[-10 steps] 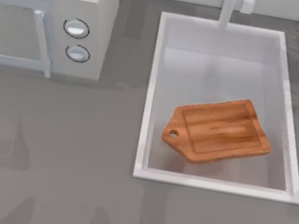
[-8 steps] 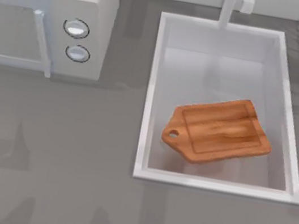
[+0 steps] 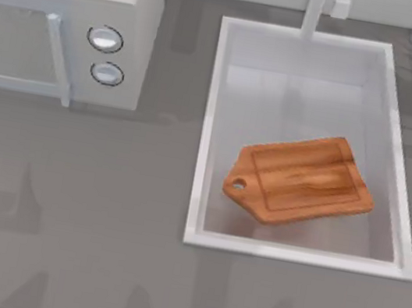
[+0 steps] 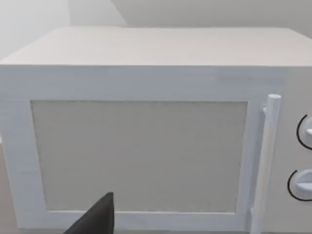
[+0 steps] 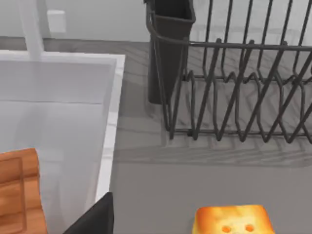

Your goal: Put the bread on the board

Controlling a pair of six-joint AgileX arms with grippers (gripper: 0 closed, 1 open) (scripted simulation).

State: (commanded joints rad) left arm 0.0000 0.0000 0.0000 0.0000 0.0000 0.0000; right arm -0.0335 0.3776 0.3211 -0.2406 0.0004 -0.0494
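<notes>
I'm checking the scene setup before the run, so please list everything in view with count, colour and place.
board: 1, reddish-brown wood, lying in the sink, handle end with hole toward the top view's left.
bread: 1, golden yellow, on the grey counter beside the sink, near the dish rack.
sink: 1, white, right half of the table.
faucet: 1, white, at the sink's far edge.
microwave: 1, white with two round knobs, far left, door shut.
dish rack: 1, dark wire with a dark cup holder, far right of the sink.
left end effector: dark, facing the microwave door.
right end effector: dark, above the counter by the sink's right rim.
</notes>
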